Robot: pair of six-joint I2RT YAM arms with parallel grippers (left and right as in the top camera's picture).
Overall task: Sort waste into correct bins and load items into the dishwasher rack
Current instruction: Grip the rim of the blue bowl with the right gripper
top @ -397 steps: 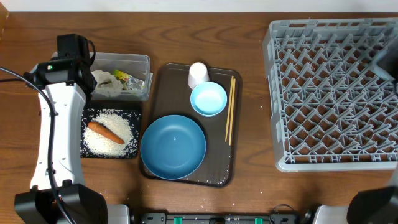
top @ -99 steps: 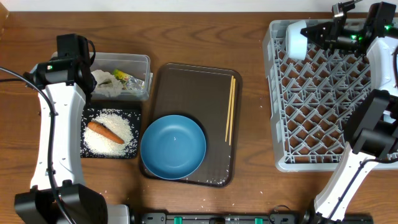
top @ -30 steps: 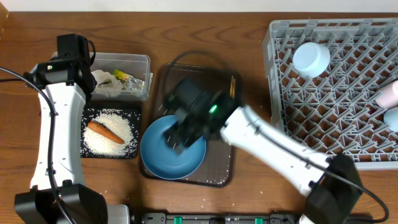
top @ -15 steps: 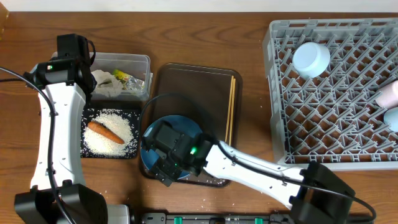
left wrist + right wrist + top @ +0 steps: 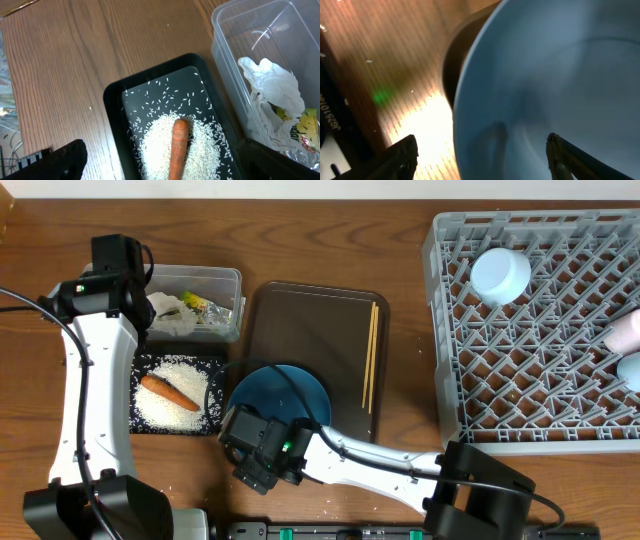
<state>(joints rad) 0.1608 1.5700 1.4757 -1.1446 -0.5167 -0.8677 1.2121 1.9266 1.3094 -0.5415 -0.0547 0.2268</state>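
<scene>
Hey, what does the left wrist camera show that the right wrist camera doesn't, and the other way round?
Only the left wrist view shows the shallow black rectangular tray holding loose white rice with a small orange carrot lying on it. Beside it is the clear plastic rectangular tub, with crumpled white paper wrappers and a small yellow-green packet inside. Only the right wrist view shows the large round blue plate, close up and blurred, overlapping a dark brown tray edge. Both show the brown wooden tabletop.
</scene>
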